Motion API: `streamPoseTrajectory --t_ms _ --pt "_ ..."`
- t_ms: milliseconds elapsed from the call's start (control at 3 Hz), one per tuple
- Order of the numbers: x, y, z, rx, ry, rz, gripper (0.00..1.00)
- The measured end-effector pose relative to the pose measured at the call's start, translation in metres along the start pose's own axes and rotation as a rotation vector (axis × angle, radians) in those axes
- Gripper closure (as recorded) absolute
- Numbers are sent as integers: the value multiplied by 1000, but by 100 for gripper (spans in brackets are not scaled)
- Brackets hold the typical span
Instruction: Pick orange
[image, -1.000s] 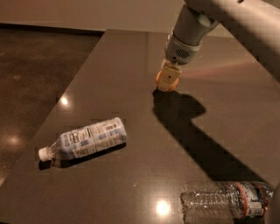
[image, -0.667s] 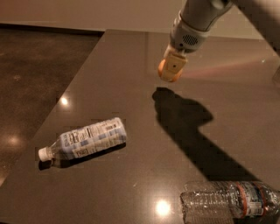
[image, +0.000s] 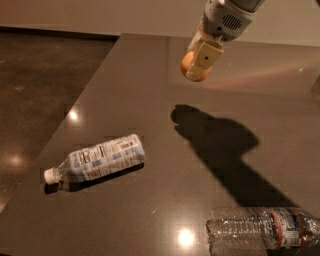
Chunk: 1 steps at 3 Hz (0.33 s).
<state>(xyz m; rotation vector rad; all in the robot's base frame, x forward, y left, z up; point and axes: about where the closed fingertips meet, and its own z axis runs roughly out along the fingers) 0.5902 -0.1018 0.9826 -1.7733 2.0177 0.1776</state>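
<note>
The orange (image: 188, 64) is a small round fruit held between the fingers of my gripper (image: 199, 64) at the top centre of the camera view. The gripper is shut on it and holds it well above the dark table (image: 150, 100). Only the left edge and bottom of the orange show past the tan finger (image: 205, 57). The arm's shadow (image: 220, 140) falls on the table below and to the right.
A labelled water bottle (image: 95, 161) with a white cap lies on its side at the left front. A clear crumpled bottle (image: 265, 231) lies at the front right. The table's left edge runs diagonally; a dark floor (image: 40, 85) lies beyond.
The gripper has risen off the table with the orange in it, moving up and slightly right. The shadow has separated from the gripper. The bottles have not moved.
</note>
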Motion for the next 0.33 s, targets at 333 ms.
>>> streamPoseTrajectory --t_ms 333 --pt "-3 -1 1 3 -7 -2 100"
